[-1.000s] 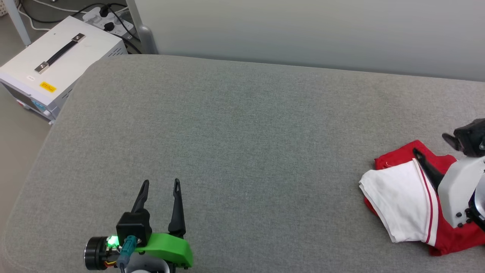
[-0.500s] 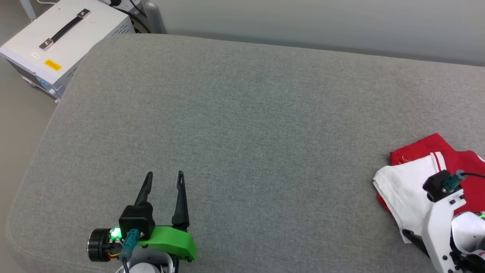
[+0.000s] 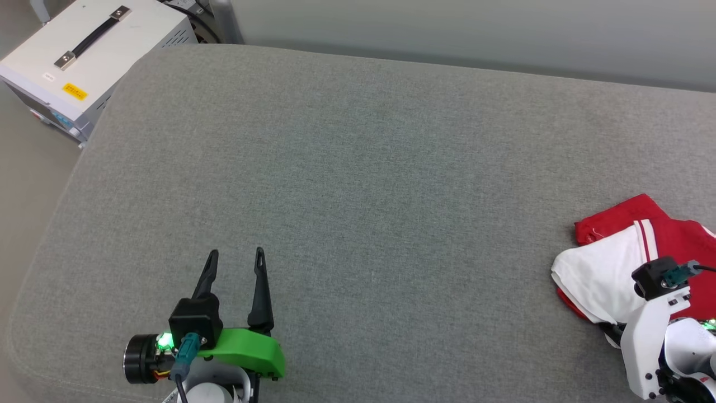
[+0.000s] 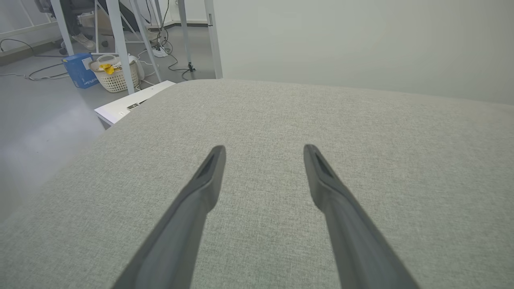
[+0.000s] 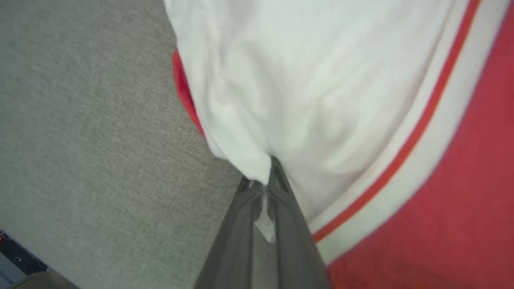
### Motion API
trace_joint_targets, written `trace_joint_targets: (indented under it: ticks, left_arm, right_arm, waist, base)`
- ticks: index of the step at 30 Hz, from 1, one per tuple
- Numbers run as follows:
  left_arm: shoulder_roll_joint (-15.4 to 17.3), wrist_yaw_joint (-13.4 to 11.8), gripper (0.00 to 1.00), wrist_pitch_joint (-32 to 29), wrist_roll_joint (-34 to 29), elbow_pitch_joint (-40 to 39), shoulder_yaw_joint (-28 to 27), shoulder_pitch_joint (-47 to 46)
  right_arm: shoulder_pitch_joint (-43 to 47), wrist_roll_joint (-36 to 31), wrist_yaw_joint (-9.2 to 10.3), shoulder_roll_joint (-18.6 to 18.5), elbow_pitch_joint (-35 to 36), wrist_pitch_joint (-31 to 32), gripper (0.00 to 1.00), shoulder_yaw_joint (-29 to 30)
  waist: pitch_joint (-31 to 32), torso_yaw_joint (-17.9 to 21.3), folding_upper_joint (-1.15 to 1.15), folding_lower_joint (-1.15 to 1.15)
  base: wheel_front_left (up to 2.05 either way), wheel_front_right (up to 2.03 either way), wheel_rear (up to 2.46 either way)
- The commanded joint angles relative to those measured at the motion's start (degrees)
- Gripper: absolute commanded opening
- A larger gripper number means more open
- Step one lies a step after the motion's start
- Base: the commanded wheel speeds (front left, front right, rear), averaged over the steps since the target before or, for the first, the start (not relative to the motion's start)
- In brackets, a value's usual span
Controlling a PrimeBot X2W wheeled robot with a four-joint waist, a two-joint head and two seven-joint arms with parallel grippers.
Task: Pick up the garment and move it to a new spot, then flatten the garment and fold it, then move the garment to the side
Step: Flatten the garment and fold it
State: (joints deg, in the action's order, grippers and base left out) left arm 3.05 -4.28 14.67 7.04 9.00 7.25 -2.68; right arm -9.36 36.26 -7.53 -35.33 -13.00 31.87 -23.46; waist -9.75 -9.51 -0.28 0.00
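The garment (image 3: pixel 607 268), a red T-shirt with a white sleeve and striped trim, lies bunched at the right edge of the grey cushion (image 3: pixel 358 184). My right gripper (image 5: pixel 263 180) is shut on the near corner of the garment's (image 5: pixel 321 92) white sleeve, with a bit of white cloth pinched between its fingers; in the head view its white wrist (image 3: pixel 651 336) partly covers the fingers. My left gripper (image 3: pixel 235 263) rests open over the cushion's near left part, far from the garment, its fingers (image 4: pixel 209 176) apart with nothing between them.
A white equipment case (image 3: pixel 84 56) with a black handle stands on the floor beyond the cushion's far left corner. A pale wall (image 3: pixel 475 33) runs behind the cushion. A woven basket (image 4: pixel 114 76), table legs and cables sit on the floor at the far left.
My right gripper has come down to the sleeve's near corner and closed on it. The head camera has tilted down. The left gripper has stayed where it was.
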Motion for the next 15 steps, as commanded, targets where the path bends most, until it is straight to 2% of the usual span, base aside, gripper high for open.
trace_joint_targets:
  ticks: [1, 7, 15]
  left_arm:
    - [-0.17, 0.02, 1.0, 0.33, -0.24, 0.12, -0.21, 0.21]
    - [-0.17, 0.17, 1.0, 0.33, -0.52, -0.03, -0.52, 1.11]
    - [-0.17, 0.51, 1.0, 0.33, -0.74, -0.37, -0.87, 1.68]
  right_arm:
    - [0.4, 0.44, 0.04, 1.36, -0.61, -2.04, 0.0, 0.2]
    - [2.68, 1.32, 0.04, 1.63, 5.71, -7.89, 0.0, 8.03]
    - [3.62, -0.96, 0.04, 5.01, 17.77, -9.58, 0.0, 18.8]
  waist:
    - [1.46, 1.15, 0.28, 0.0]
    - [3.53, 2.15, 0.28, 0.0]
    - [4.09, 1.99, 0.28, 0.0]
  base:
    - [0.0, 0.0, 0.0]
    - [0.0, 0.0, 0.0]
    - [0.0, 0.0, 0.0]
